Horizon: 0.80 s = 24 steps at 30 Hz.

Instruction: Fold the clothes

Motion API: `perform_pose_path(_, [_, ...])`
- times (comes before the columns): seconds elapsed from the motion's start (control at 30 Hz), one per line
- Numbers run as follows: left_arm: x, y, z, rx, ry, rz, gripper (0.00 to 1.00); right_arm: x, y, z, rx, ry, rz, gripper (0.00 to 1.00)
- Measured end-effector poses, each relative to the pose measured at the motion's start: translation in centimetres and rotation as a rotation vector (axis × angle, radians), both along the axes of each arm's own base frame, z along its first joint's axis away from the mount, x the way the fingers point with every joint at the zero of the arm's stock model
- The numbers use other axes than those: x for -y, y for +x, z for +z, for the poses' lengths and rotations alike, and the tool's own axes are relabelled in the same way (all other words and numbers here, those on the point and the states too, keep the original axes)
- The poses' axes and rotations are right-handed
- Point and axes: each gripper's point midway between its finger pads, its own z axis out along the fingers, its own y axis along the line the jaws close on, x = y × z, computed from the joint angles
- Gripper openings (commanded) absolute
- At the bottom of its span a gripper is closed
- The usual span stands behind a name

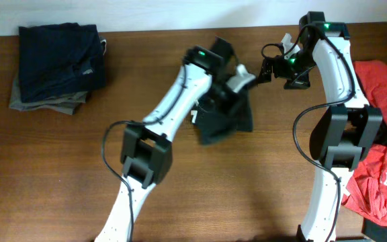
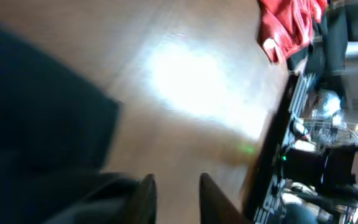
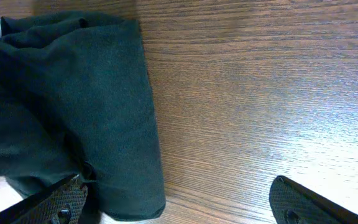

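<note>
I'm mid-fold on the charcoal shirt (image 1: 224, 121), bunched at frame centre. My left claw (image 2: 174, 196) is narrowly parted, with bare wood between its fingers and no hold I can see. My right claw (image 3: 179, 208) gapes wide, empty. Next I need a clean pinch on a hem. The table (image 1: 247, 195) lies open below centre — the red shirt (image 1: 381, 175) crowds the right edge, the folded stack (image 1: 56, 60) sits upper left.

Charcoal-black garment (image 1: 227, 124) is bunched up mid-table, kinda lumpy. Red T-shirt (image 1: 385, 168) with white letters lies crumpled at the right edge. Neat folded stack (image 1: 56, 64) sits in the far-left corner.
</note>
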Motion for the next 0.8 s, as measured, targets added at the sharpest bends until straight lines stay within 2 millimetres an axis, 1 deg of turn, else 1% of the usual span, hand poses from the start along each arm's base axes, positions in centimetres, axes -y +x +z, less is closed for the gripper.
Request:
perform_pose_path(0.07, [0.7, -0.9, -0.1, -0.002, 0.008, -0.022, 0.38, 0.0, 0.0, 0.0, 0.001, 0.000, 0.001, 0.99])
perform_pose_path(0.13, [0.7, -1.2, -0.1, -0.006, 0.015, -0.026, 0.41, 0.0, 0.0, 0.0, 0.000, 0.000, 0.000, 0.99])
perform_pose_path(0.23, [-0.2, -0.8, -0.2, -0.022, 0.031, -0.007, 0.41, 0.0, 0.0, 0.0, 0.000, 0.000, 0.001, 0.99])
perform_pose_path(0.37, [-2.4, 1.0, 0.7, -0.011, 0.054, 0.044, 0.42, 0.1, 0.2, 0.0, 0.007, -0.001, -0.001, 0.99])
perform_pose_path(0.43, [-3.8, 2.6, 1.6, 0.032, 0.073, 0.081, 0.51, 0.2, 0.4, 0.0, 0.019, -0.001, -0.003, 0.99])
perform_pose_path(0.47, [-4.8, 3.6, 2.3, 0.061, 0.086, 0.108, 0.62, 0.2, 0.6, 0.1, 0.023, -0.002, -0.004, 0.99])
perform_pose_path(0.5, [-5.8, 4.8, 2.9, 0.094, 0.103, 0.142, 0.75, 0.3, 0.6, 0.1, 0.026, -0.002, -0.004, 0.99])
perform_pose_path(0.53, [-6.9, 6.0, 3.4, 0.126, 0.120, 0.180, 0.92, 0.3, 0.6, 0.1, 0.026, -0.002, -0.003, 0.99])
perform_pose_path(0.57, [-8.1, 7.2, 3.9, 0.151, 0.144, 0.228, 0.97, 0.3, 0.6, 0.1, 0.026, -0.002, -0.002, 1.00])
perform_pose_path(0.6, [-9.7, 8.5, 4.4, 0.176, 0.174, 0.288, 0.99, 0.3, 0.6, 0.1, 0.028, -0.003, 0.000, 0.99])
perform_pose_path(0.67, [-13.4, 11.0, 5.4, 0.208, 0.229, 0.421, 0.99, 0.1, 0.8, 0.4, 0.041, -0.010, 0.015, 0.99])
perform_pose_path(0.7, [-15.0, 11.9, 5.8, 0.212, 0.246, 0.479, 0.99, 0.1, 1.0, 0.7, 0.055, -0.023, 0.024, 0.99])
perform_pose_path(0.73, [-17.2, 12.9, 6.2, 0.210, 0.267, 0.554, 0.99, 0.1, 1.4, 1.3, 0.076, -0.048, 0.033, 1.00])
perform_pose_path(0.77, [-20.2, 14.0, 6.5, 0.193, 0.291, 0.652, 0.99, -0.1, 2.0, 2.1, 0.109, -0.086, 0.049, 0.99])
perform_pose_path(0.8, [-22.3, 14.7, 6.5, 0.178, 0.306, 0.718, 0.99, -0.5, 2.4, 2.8, 0.133, -0.112, 0.067, 0.99])
